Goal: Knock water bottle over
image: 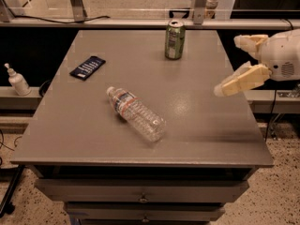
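Note:
The water bottle (136, 113) lies on its side near the middle of the grey table (197, 125), its white cap pointing to the back left and its base to the front right. My gripper (228, 65) hangs above the table's right edge, well to the right of the bottle and apart from it. Its two cream fingers (242, 80) are spread, and nothing is between them.
A green soda can (175, 40) stands upright at the back of the table. A dark flat packet (87, 67) lies at the back left. A small white pump bottle (17, 80) stands on a ledge left of the table. Drawers sit below the front edge.

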